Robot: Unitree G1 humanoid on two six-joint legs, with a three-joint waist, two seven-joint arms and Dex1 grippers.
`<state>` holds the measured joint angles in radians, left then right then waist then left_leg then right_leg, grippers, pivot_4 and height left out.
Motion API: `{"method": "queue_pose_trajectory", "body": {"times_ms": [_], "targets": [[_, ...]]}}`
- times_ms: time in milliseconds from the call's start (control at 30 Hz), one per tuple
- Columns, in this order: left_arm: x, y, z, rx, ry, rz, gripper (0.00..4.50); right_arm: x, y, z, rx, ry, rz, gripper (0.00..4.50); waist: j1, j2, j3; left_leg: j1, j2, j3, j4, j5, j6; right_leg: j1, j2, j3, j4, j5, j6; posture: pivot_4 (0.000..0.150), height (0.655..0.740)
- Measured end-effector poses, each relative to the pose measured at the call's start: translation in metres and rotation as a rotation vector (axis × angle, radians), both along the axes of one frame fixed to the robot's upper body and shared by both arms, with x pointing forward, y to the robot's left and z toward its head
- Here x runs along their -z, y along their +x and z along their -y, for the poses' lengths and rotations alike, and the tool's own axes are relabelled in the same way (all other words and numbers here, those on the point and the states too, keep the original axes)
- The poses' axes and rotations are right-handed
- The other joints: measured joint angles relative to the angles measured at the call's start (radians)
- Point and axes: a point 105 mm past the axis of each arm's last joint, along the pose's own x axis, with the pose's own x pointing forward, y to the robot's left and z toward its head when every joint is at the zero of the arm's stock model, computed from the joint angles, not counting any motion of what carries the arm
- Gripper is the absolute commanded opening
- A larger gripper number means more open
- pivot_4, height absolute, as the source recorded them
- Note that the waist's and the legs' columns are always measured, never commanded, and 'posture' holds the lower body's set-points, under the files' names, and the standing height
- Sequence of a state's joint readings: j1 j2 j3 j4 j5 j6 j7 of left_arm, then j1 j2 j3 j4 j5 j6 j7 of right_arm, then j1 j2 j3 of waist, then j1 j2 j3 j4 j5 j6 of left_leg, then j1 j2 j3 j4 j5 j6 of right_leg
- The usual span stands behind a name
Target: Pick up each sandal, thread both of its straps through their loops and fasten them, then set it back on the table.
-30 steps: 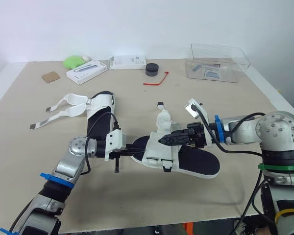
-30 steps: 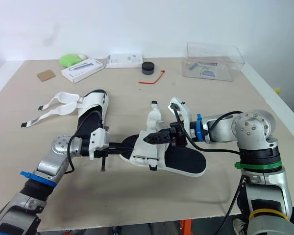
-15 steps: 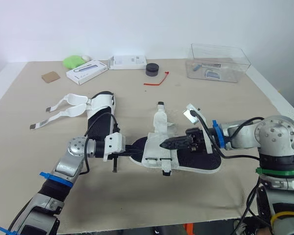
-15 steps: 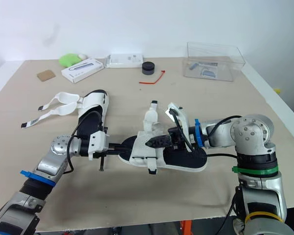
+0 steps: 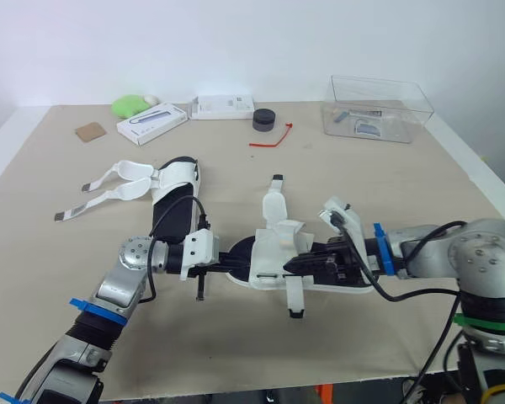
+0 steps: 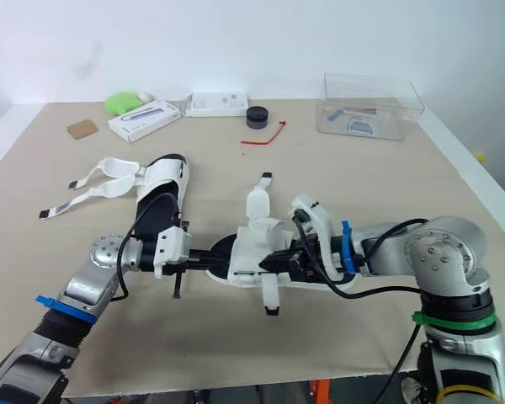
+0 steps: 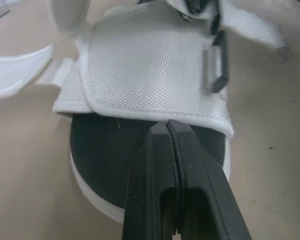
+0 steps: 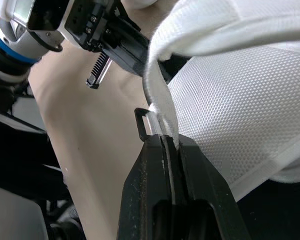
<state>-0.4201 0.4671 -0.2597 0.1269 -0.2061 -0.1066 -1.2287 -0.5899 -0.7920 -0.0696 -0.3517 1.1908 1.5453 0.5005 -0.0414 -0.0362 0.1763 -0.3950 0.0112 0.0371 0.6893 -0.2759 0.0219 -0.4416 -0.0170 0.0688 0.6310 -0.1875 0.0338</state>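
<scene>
The right gripper (image 8: 165,141) has its fingers closed tight on the white strap (image 8: 157,102), just beside a black loop (image 8: 141,125). The left gripper (image 7: 168,125) has its fingers pressed together, with the tips at the edge of the white upper of the sandal (image 5: 273,252). This sandal lies on the table (image 5: 379,194) at the centre of the frame. The second sandal (image 5: 175,189) lies left of centre, with its straps spread open.

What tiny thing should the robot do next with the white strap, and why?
Probably feed more of the strap through the black loop, as its end is already through. The right gripper is shut on the strap right beside the loop, and the left gripper rests on the sandal at its toe end.
</scene>
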Motion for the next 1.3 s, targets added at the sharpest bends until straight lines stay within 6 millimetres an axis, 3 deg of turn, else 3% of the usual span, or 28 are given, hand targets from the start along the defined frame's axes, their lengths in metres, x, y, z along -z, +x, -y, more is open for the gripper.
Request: {"method": "queue_pose_trajectory", "body": {"times_ms": [33, 67, 167, 233, 400, 567, 800, 1000, 1133, 1233, 1300], "targets": [[0.001, 0.0, -0.001, -0.003, 0.004, -0.006, 0.0, -0.005, 0.0, 0.007, 0.005, -0.011, 0.011, 0.06, 0.0, 0.0, 0.0, 0.0, 0.0, 0.0, 0.0, 0.0, 0.0, 0.0, 0.0, 0.0, 0.0, 0.0, 0.0, 0.15, 0.74], [0.003, 0.0, -0.003, -0.008, 0.011, -0.011, 0.0, -0.009, 0.0, 0.014, 0.012, -0.019, 0.018, 0.55, 0.0, 0.0, 0.0, 0.0, 0.0, 0.0, 0.0, 0.0, 0.0, 0.0, 0.0, 0.0, 0.0, 0.0, 0.0, 0.15, 0.74], [0.006, 0.0, -0.005, -0.018, 0.022, -0.03, 0.0, -0.018, -0.005, 0.026, 0.009, -0.008, 0.025, 1.27, 0.0, 0.0, 0.0, 0.0, 0.0, -0.001, 0.0, 0.0, 0.0, 0.0, 0.0, 0.0, 0.0, -0.001, 0.0, 0.15, 0.74], [0.01, -0.001, -0.008, -0.026, 0.03, -0.047, 0.0, -0.02, -0.011, 0.033, 0.005, 0.006, 0.022, 2.21, 0.001, 0.0, 0.0, -0.001, 0.0, -0.001, 0.0, 0.0, 0.0, 0.0, 0.0, -0.001, 0.0, -0.001, 0.0, 0.15, 0.74], [0.01, -0.001, -0.007, -0.025, 0.028, -0.049, 0.0, -0.006, -0.024, 0.022, -0.064, 0.06, 0.012, 4.43, -0.004, 0.0, 0.0, 0.0, 0.001, 0.0, 0.0, 0.0, 0.0, 0.0, 0.001, 0.0, 0.0, 0.0, 0.0, 0.15, 0.74], [0.008, 0.0, -0.005, -0.027, 0.006, -0.064, 0.0, -0.002, -0.021, 0.025, -0.063, 0.044, 0.026, 4.43, -0.002, 0.0, 0.0, 0.0, 0.001, 0.0, 0.002, 0.0, 0.001, 0.0, 0.001, 0.0, 0.0, 0.001, 0.0, 0.15, 0.74], [-0.015, 0.006, -0.014, -0.021, -0.063, -0.066, 0.0, 0.009, -0.016, 0.063, 0.007, -0.061, 0.017, 4.43, 0.001, 0.0, 0.0, 0.0, 0.0, 0.001, 0.002, 0.0, 0.001, 0.0, 0.0, 0.0, 0.0, 0.0, 0.001, 0.15, 0.74], [-0.016, 0.006, -0.013, -0.017, -0.071, -0.064, 0.0, 0.011, -0.002, 0.075, 0.069, -0.041, 0.027, 4.43, 0.0, 0.0, 0.0, 0.001, 0.0, 0.001, 0.002, 0.0, 0.001, 0.0, 0.001, 0.001, 0.0, 0.001, 0.0, 0.15, 0.74], [-0.016, 0.006, -0.01, -0.013, -0.078, -0.062, 0.0, 0.016, 0.009, 0.071, 0.116, 0.039, 0.003, 4.43, 0.0, 0.0, 0.0, 0.001, 0.001, 0.001, 0.002, 0.0, 0.001, 0.001, 0.002, 0.001, 0.0, 0.001, 0.0, 0.15, 0.74], [-0.015, 0.005, -0.009, -0.013, -0.073, -0.056, 0.0, 0.02, 0.015, 0.061, 0.136, 0.1, -0.039, 3.63, -0.001, 0.0, 0.0, 0.001, 0.001, 0.001, 0.002, 0.0, 0.001, 0.0, 0.002, 0.002, 0.0, 0.002, 0.0, 0.15, 0.74], [-0.016, 0.005, -0.008, -0.009, -0.075, -0.049, 0.0, 0.02, 0.018, 0.051, 0.134, 0.132, -0.061, 2.7, -0.002, 0.0, 0.0, 0.001, 0.001, 0.001, 0.002, 0.0, 0.001, 0.0, 0.002, 0.002, 0.001, 0.002, 0.0, 0.15, 0.74]]}}
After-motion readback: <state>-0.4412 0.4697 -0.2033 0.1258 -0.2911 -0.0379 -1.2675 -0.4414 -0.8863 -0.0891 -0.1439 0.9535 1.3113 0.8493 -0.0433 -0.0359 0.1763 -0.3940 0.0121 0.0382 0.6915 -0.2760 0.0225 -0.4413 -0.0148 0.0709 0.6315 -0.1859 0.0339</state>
